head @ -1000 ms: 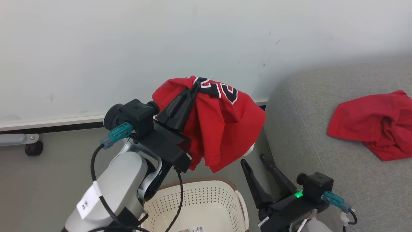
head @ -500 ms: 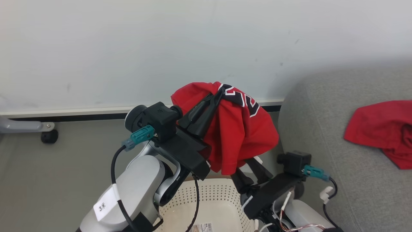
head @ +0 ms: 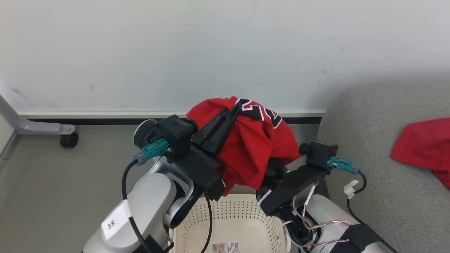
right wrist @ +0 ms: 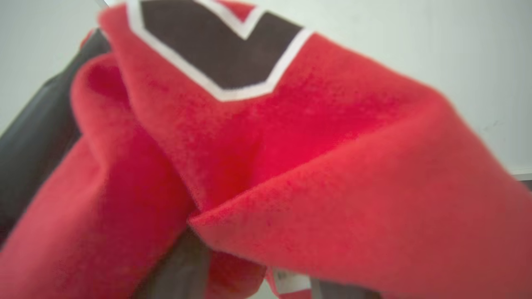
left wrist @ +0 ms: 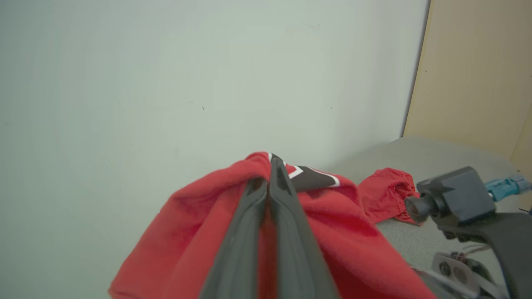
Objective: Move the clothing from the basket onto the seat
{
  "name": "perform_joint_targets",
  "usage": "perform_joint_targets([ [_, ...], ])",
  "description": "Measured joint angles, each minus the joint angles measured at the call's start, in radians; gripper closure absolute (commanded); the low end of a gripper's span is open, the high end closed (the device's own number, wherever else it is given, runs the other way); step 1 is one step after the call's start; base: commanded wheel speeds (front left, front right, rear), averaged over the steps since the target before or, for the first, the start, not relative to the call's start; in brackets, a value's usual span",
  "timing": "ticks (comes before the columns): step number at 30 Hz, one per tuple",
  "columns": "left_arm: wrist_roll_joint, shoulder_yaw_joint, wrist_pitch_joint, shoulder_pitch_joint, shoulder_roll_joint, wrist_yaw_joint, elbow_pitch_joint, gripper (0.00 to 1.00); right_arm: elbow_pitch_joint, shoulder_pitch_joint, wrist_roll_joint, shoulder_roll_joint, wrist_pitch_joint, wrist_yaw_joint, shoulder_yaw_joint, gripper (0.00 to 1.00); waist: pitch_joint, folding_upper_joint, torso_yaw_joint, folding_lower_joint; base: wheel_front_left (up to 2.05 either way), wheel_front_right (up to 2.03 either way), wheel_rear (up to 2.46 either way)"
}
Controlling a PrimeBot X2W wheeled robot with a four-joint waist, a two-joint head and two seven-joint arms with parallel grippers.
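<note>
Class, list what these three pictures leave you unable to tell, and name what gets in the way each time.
- Right gripper: open or shut unknown. The jersey drapes over it in the head view and blurs across the right wrist view.
- Jersey numerals: folds hide parts of them in every view.
- Basket: the head view's bottom edge cuts off its near part.
- Shirt on the sofa: cut by the head view's right edge.

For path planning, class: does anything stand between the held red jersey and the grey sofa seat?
Yes: the right arm sits beside the red numbered jersey, between it and the grey fabric sofa seat.
</note>
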Motion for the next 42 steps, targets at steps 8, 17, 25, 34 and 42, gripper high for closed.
perform_joint_targets([
  [8, -0.005, 0.009, 0.013, 0.039, 0.033, 0.011, 0.003, 1.00, 0.008, -0.006, 0.008, -0.052, -0.044, 0.000, 0.069, 1.00, -0.002, 0.0000, -0.022, 0.0000, 0.00, 0.00, 0.00],
  [17, -0.008, -0.020, 0.039, 0.124, 0.058, 0.018, 0.018, 0.56, 0.010, -0.006, -0.029, -0.155, -0.079, 0.000, 0.068, 1.00, -0.003, 0.0000, -0.068, 0.0000, 0.00, 0.00, 0.00],
  [25, -0.009, -0.032, 0.040, 0.162, 0.065, 0.018, 0.002, 0.00, -0.004, -0.002, -0.060, -0.213, -0.089, 0.001, 0.000, 1.00, -0.005, 0.0000, -0.122, 0.0000, 0.00, 0.00, 0.00],
  [34, -0.009, -0.038, 0.038, 0.166, 0.095, 0.008, -0.046, 0.00, -0.117, 0.021, -0.132, -0.283, -0.089, -0.010, -0.120, 1.00, 0.006, 0.0000, -0.203, 0.0000, 0.00, 0.00, 0.00],
  [42, -0.009, -0.029, 0.021, 0.181, 0.114, 0.008, -0.090, 0.00, -0.294, 0.081, -0.215, -0.330, -0.089, -0.051, -0.202, 1.00, 0.019, 0.0000, -0.295, 0.0000, 0.00, 0.00, 0.00],
])
